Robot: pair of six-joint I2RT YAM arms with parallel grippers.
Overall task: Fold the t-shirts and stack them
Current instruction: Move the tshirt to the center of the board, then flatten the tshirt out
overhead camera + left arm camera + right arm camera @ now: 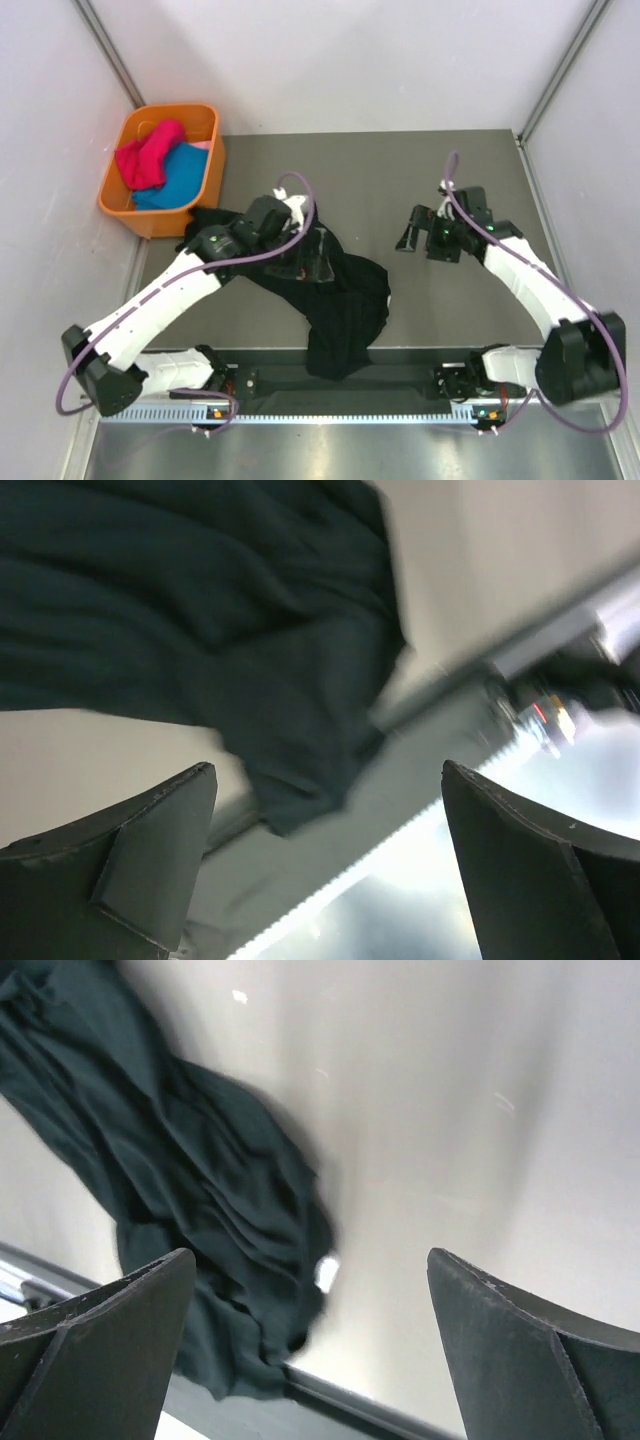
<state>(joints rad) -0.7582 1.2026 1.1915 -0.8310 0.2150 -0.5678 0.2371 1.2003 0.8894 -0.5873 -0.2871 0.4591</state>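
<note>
The black shirt [340, 300] is seen crumpled on the desk [420, 170], spilling over its near edge. The left hand [328, 770] above it and the right hand [310, 1255] aside are held spread and empty, probably for a fresh grasp.

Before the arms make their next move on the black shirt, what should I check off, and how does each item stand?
1. Left gripper open, empty: ok.
2. Right gripper open, empty: ok.
3. Black cloth t-shirt spread flat on grey table: not ok; bunched, one end over the near edge.
4. Magenta shirt and teal shirt inside orange plastic basket: ok.
5. Black shirt's collar and sleeves located: cannot tell.
</note>
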